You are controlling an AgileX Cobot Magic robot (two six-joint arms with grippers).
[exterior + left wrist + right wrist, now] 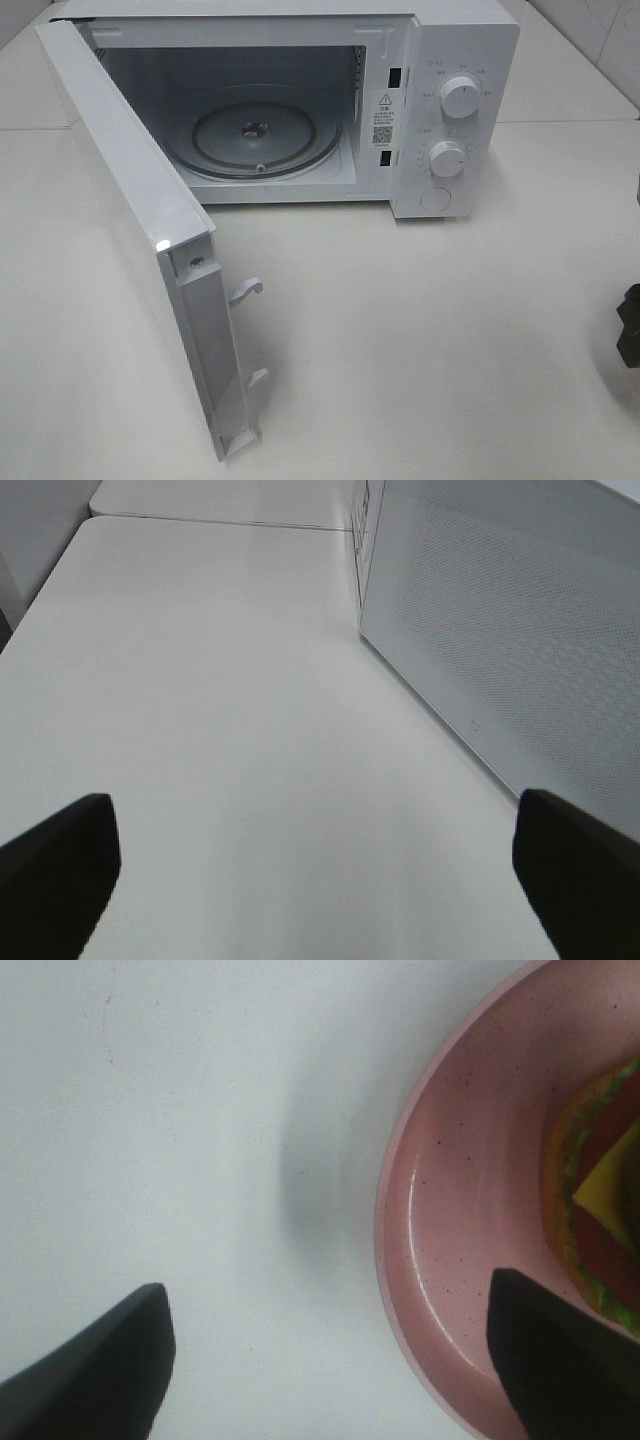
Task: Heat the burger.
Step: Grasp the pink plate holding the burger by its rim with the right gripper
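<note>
White pretty much everywhere: white microwave [440,110] sitting on a white desk [420,340]. Its door [130,200] is swung wide open toward the left side of the overhead view, and you can see the two latch hooks [245,290] sticking out of its inner edge. Inside, the glass turntable [255,135] lies flat on the oven floor. The control panel on the right has two round knobs, the upper knob [460,97] above the lower knob [447,158], with a round button [437,198] under them.

The burger [600,1190] only shows up in the right wrist view, and only part of it: orange-brown bun edge, green lettuce, something red and a corner of yellow cheese. It sits on a speckled pink plate [450,1210], well inside the rim, and the plate rests on the desk.

The right hand [330,1350] is released, fingers spread wide. One dark finger hangs over the plate's rim and the other over bare desk, so the rim sits between them. I can't tell whether either finger touches the plate.

The left hand [318,880] is also released, fingers far apart with nothing but bare desk between them. It sits low beside the outer face of the open door, whose dotted mesh window fills one side of that view.

At the far right edge of the overhead view there's a dark shape [630,325] poking in, too cut off to say what part it is.
</note>
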